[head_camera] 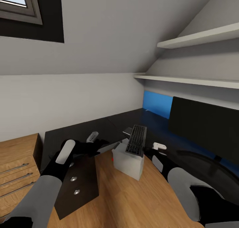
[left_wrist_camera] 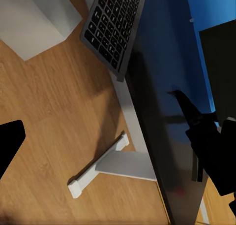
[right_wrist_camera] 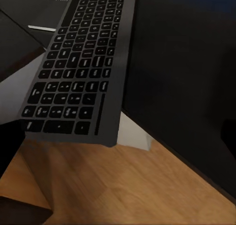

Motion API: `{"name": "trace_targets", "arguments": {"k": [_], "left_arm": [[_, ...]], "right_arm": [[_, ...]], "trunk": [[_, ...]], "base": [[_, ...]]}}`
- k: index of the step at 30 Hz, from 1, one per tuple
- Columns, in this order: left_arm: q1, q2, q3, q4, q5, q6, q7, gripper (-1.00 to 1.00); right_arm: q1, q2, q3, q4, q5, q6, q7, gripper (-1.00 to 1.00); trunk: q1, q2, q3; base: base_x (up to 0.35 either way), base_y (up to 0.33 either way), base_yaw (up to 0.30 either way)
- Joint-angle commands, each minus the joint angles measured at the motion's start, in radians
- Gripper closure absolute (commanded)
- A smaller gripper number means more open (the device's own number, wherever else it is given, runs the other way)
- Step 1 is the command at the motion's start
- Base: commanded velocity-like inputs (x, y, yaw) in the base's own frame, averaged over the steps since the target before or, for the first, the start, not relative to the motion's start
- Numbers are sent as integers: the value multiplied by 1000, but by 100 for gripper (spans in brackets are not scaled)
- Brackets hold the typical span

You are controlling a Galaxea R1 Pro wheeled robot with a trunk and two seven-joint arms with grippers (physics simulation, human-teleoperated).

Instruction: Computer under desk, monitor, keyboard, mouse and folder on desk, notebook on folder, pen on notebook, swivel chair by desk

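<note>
Sloped attic walls frame the long black table (head_camera: pixel 99 128); the flat black keyboard (head_camera: pixel 136 140), frame centre, overhangs its edge above the grey tower computer (head_camera: pixel 127 161) and may tip off. Both hands are apart.

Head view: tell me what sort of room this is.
Probably an attic bedroom used as a home office: sloping pale walls with a skylight, a black desk carrying a monitor and keyboard, and a wood plank floor.

Keyboard (head_camera: pixel 136 140) lying half on the desk (head_camera: pixel 99 128), its near end jutting out over the computer (head_camera: pixel 128 161) standing on the floor below, monitor (head_camera: pixel 205 128) sitting to its right, drawer chest (head_camera: pixel 16 165) standing far left.
</note>
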Motion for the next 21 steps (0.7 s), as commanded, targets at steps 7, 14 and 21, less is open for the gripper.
{"name": "trace_targets", "arguments": {"k": [7, 14, 21], "left_arm": [[-1, -1, -68, -1, 9, -17, 12, -100], [18, -1, -282, 34, 13, -200, 7, -100], [63, 3, -306, 118, 7, -221, 7, -100]], "right_arm": [[8, 34, -9, -4, -1, -96, -3, -100], [18, 57, -11, 2, -3, -162, -4, -100], [67, 102, -9, 4, -6, -336, -15, -100]], "trunk": [[0, -1, -1], [0, -1, -1], [0, -1, -1]], "base": [[0, 0, 0], [0, 0, 0], [0, 0, 0]]}}
